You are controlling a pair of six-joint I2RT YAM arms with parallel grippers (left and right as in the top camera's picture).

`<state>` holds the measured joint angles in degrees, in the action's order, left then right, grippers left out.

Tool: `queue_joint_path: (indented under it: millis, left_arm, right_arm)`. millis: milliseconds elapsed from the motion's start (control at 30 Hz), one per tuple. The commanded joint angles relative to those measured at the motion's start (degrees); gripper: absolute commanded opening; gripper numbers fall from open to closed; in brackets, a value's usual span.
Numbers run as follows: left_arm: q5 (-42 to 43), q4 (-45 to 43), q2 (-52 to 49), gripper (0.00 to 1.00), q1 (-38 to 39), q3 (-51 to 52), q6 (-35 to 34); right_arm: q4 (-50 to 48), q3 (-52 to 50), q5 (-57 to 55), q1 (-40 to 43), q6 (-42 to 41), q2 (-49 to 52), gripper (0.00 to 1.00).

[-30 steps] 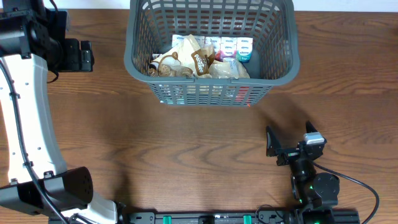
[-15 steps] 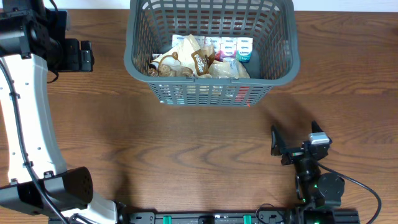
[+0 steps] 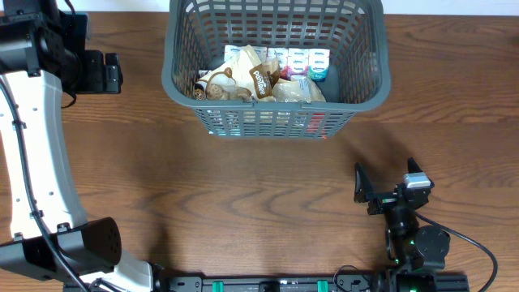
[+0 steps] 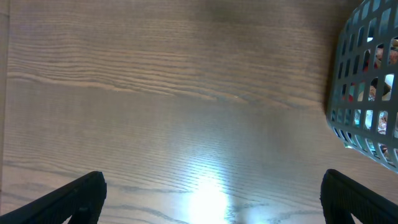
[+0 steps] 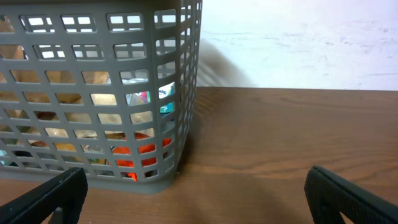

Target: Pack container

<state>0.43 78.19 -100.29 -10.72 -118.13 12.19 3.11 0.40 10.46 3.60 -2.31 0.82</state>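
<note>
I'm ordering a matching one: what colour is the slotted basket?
The basket is dark grey all over, lattice sides and rim alike. It shows best in the overhead view.

Upright grey slotted container, snack packs inside, table's far edge.

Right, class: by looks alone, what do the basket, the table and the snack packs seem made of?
The container: probably moulded plastic, matt grey; uniform slotted lattice, thick rim. The table: wood or wood-look laminate, semi-gloss; brown grain, glare patch in the left wrist view. The snack packs: likely thin printed film; crinkled, shiny folds.
</note>
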Motion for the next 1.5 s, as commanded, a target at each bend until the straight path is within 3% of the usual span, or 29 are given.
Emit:
queue_joint_path:
  millis: [0, 633, 833, 1067, 1467]
  left_arm:
    - [-0.3, 0.2, 1.1, 0.99, -0.2, -0.8, -0.3]
    - [-2.5, 0.9, 1.1, 0.99, -0.3, -0.8, 1.9]
    - [0.7, 1.5, 4.9, 0.99, -0.2, 2.1, -4.0]
    - [4.2, -6.9, 19.1, 0.98, 0.1, 18.0, -7.0]
    - [4.3, -34.5, 51.8, 0.99, 5.0, 58.0, -15.5]
  right_arm:
    - [0.2, -0.1, 0.5, 0.5, 0.7, -0.5, 0.99]
    - [0.2, -0.1, 0.5, 0.5, 0.7, -0.5, 0.99]
    - [0.2, -0.1, 0.5, 0.5, 0.7, -0.5, 0.99]
    - [0.2, -0.1, 0.5, 0.5, 0.7, -0.5, 0.99]
    - [0.2, -0.1, 0.5, 0.5, 0.7, -0.5, 0.99]
